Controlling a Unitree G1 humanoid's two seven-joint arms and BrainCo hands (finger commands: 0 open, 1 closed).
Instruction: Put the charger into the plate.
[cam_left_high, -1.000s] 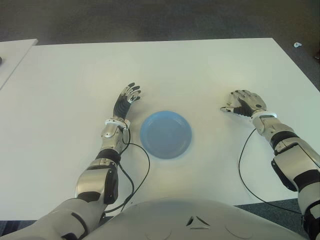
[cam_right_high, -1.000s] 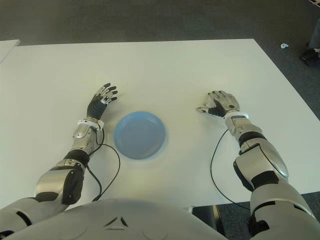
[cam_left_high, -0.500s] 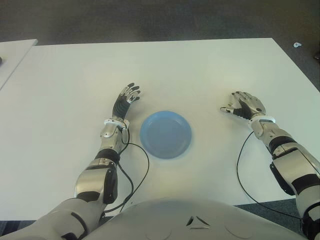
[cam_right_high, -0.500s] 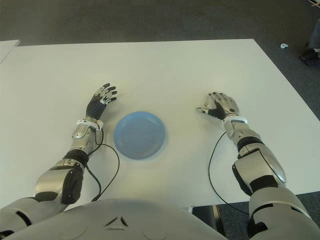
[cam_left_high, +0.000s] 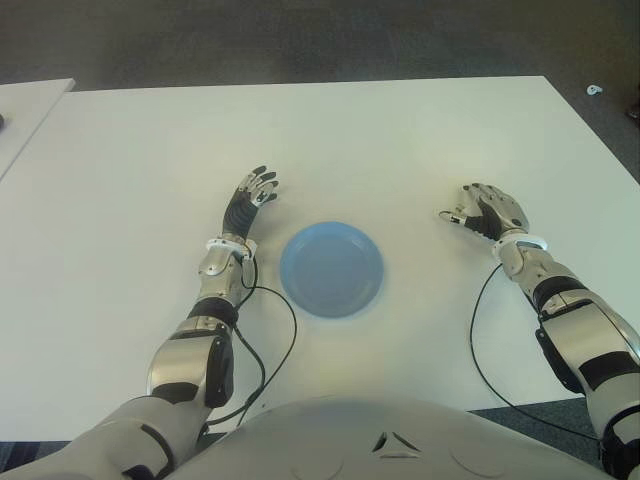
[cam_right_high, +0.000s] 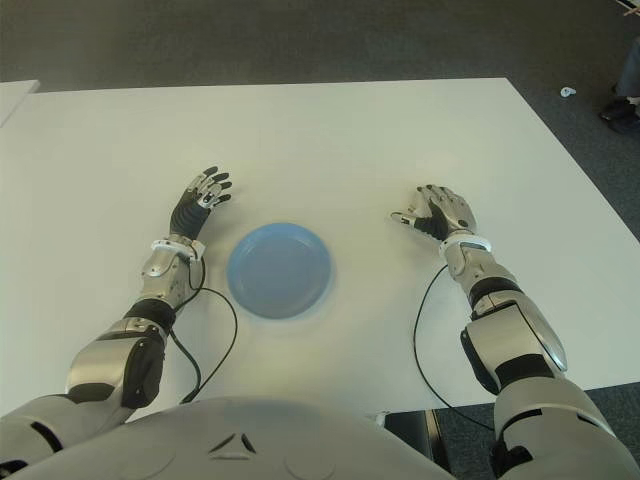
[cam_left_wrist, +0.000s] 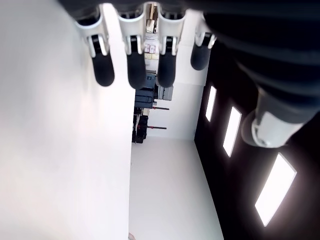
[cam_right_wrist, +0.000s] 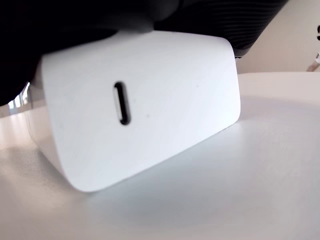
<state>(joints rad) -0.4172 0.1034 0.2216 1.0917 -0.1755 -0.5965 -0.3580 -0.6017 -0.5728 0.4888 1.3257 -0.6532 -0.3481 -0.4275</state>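
Charger (cam_right_wrist: 135, 112) sits under right hand (cam_left_high: 487, 211) on table (cam_left_high: 400, 140) (right of plate (cam_left_high: 331, 268)).

An office or lab-like room — a large plain white table (cam_left_high: 400, 130) stands on dark grey carpet (cam_left_high: 300, 40), a second white table (cam_left_high: 25, 110) beside it, recessed ceiling light panels (cam_left_wrist: 232, 130) beyond the left fingers (cam_left_wrist: 135, 65).
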